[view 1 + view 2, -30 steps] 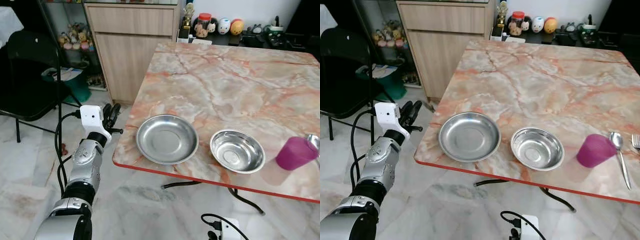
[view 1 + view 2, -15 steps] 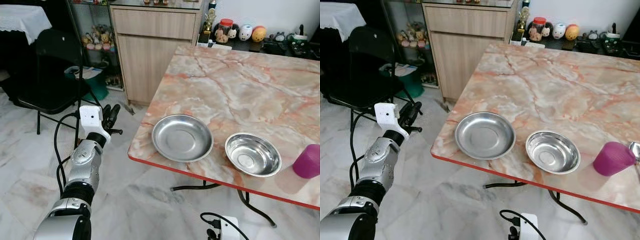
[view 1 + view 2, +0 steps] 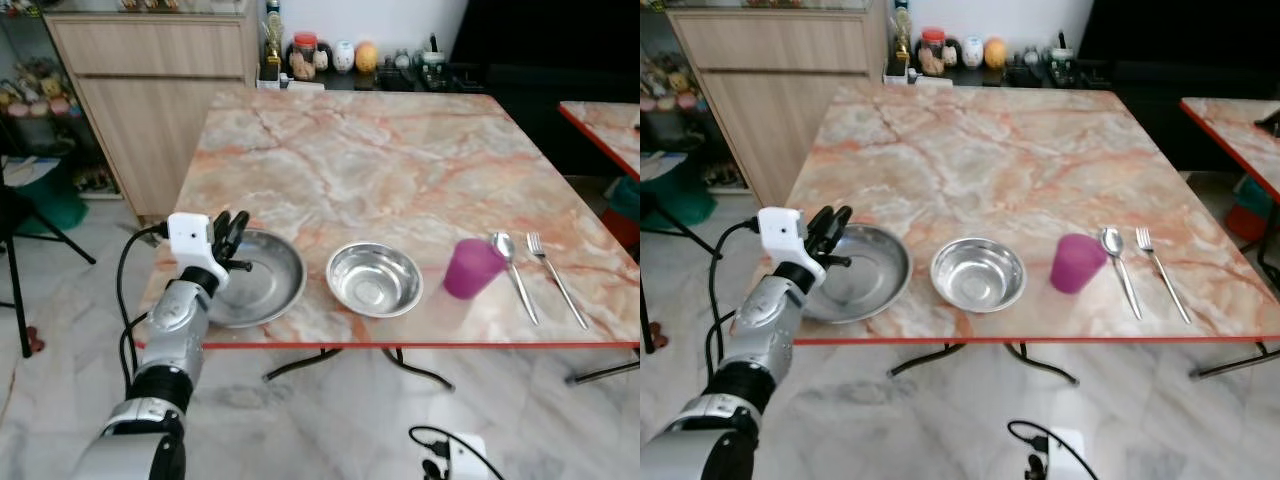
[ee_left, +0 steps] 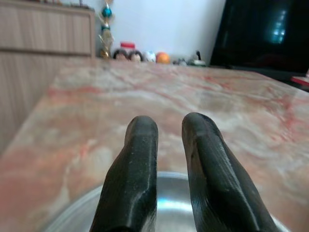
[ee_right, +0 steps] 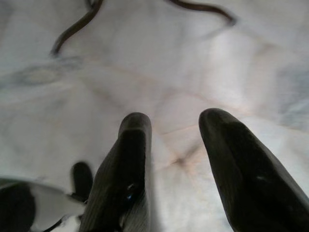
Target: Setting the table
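i've got the marble table (image 3: 400,170) in front of me, and i'll place everything off it. along its near edge sits the whole setting: the wide steel plate (image 3: 262,290) at the near left corner, the steel bowl (image 3: 375,279) just beside it toward the middle, then the purple cup (image 3: 471,268), then the spoon (image 3: 512,268) and the fork (image 3: 555,278) lying side by side near the right edge. the far part of the table is bare, with jars and ornaments on the counter behind it.

my left gripper (image 3: 232,231) is raised over the near left corner of the table, hovering at the plate's left rim; through the left wrist view the two black fingers (image 4: 133,179) sit close together with only a thin gap, holding nothing, and the plate's rim curves just under them. my right gripper (image 5: 174,164) hangs below the table over the floor, fingers apart and empty.

i judge the step in hand is taking the plate to move it into place. to do it well i'd spread the fingers first, come down so one finger goes inside the rim and one outside, pinch on the lip, and lift level. the plate is shallow and slick, so a shallow bite could let it tip or skate toward the table edge.
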Motion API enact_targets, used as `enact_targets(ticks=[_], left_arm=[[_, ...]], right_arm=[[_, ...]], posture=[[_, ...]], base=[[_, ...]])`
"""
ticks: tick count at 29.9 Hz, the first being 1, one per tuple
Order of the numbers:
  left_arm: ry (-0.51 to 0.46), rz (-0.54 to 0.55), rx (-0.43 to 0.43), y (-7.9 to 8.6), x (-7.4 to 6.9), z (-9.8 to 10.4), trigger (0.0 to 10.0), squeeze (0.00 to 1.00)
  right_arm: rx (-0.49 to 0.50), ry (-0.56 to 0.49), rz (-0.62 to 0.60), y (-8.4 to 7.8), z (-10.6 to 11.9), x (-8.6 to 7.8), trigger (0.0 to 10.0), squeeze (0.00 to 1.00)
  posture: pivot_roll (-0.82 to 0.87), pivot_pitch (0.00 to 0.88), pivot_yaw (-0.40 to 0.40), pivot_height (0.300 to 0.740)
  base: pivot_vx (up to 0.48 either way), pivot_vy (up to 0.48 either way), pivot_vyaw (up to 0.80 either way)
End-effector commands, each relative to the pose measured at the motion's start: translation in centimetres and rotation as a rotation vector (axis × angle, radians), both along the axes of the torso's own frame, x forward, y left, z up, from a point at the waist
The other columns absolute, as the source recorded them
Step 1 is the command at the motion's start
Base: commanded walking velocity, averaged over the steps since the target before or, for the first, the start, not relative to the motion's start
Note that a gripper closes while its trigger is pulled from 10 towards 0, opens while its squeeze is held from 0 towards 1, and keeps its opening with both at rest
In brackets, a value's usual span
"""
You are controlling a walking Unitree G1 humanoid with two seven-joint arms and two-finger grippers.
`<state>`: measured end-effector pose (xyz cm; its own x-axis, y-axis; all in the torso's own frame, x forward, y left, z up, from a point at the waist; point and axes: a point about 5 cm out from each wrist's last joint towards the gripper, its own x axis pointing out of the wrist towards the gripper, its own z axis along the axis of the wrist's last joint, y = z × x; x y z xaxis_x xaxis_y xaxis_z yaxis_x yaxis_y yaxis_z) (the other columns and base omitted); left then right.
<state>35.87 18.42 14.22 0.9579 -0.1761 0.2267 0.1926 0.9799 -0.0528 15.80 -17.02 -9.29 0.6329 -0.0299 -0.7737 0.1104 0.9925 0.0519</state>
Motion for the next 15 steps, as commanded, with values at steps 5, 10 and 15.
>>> enact_targets(ticks=[5, 10, 15], left_arm=[[-0.023, 0.061, -0.031, 0.7, 0.2, 0.7, 10.0, 0.0], [-0.034, 0.085, -0.045, 1.2, 0.2, 1.1, 10.0, 0.0], [-0.028, 0.099, -0.053, 1.3, 0.2, 1.0, 10.0, 0.0]], right_arm=[[-0.009, 0.009, 0.001, -0.4, -0.1, -0.2, 10.0, 0.0], [-0.007, 0.007, 0.004, -0.3, 0.0, -0.1, 10.0, 0.0], [-0.016, -0.004, 0.032, -0.3, 0.1, 0.0, 10.0, 0.0]], posture=[[0.1, 0.0, -0.008, 0.74], [0.1, 0.0, -0.008, 0.74], [0.1, 0.0, -0.008, 0.74]], base=[[0.0, 0.0, 0.0], [0.0, 0.0, 0.0], [0.0, 0.0, 0.0]])
